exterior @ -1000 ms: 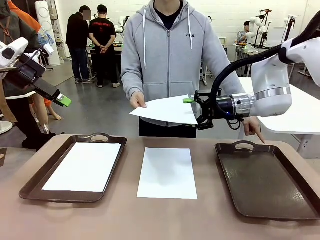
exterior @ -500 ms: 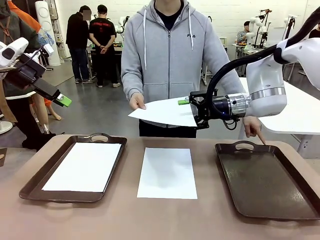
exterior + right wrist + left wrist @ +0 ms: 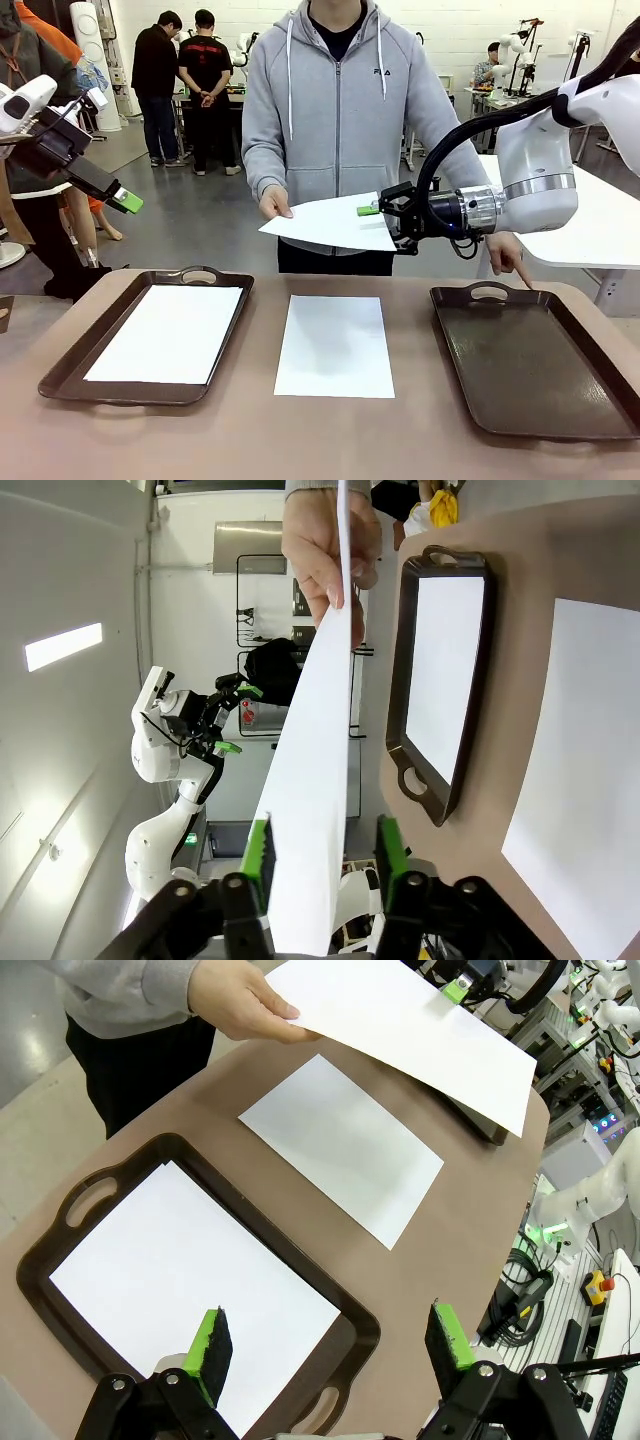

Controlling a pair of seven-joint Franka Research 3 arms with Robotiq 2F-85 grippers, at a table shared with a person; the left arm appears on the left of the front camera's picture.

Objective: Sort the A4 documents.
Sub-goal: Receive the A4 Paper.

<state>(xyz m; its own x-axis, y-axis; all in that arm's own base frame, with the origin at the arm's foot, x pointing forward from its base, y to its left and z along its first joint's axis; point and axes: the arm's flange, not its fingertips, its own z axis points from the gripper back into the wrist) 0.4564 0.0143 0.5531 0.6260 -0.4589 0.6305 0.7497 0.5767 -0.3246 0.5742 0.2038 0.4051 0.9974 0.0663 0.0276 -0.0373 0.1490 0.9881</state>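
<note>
The left tool [image 3: 330, 1335] is raised at the far left, jaws wide and empty; its wrist view looks down on the left tray [image 3: 72, 360], which holds one sheet [image 3: 165, 333] lying flat inside the rim. A second sheet [image 3: 335, 345] lies on the surface [image 3: 250, 440] between the trays. Above it a person's hand [image 3: 275, 203] holds a third sheet [image 3: 330, 222] in the air by its left edge. The right tool [image 3: 323, 830] is at that sheet's right edge. The front view hides its lower finger behind the paper. The right wrist view shows a pad on either side of the paper with a gap, not clamped. The right tray [image 3: 540, 370] shows a bare brown floor. The person's other hand [image 3: 508, 258], partly behind the arm, points beside its handle.
</note>
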